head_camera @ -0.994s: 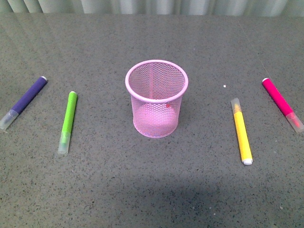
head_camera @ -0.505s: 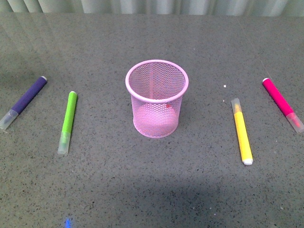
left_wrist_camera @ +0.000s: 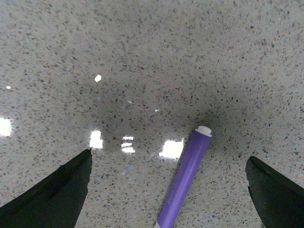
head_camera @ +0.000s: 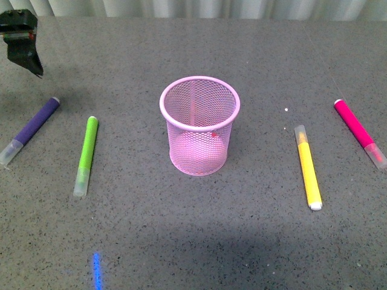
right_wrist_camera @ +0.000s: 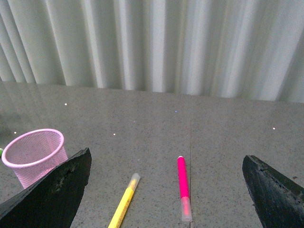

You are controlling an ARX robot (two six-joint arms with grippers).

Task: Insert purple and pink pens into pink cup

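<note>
Left gripper (left_wrist_camera: 168, 156) hangs low over the grey speckled tabletop (left_wrist_camera: 190, 57), jaws spread wide, with the dark purple marker pen (left_wrist_camera: 183, 183) lying flat between them. Right gripper (right_wrist_camera: 166, 153) is raised and faces forward, jaws equally wide. The magenta-pink marker pen (right_wrist_camera: 182, 178) lies ahead between them, and the round pink wire-mesh cup (right_wrist_camera: 33, 152) stands upright outside them.

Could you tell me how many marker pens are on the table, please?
4. The purple pen lies far left, the green pen between it and the pink cup, the yellow pen right of the cup, the pink pen far right. None is in the cup.
</note>
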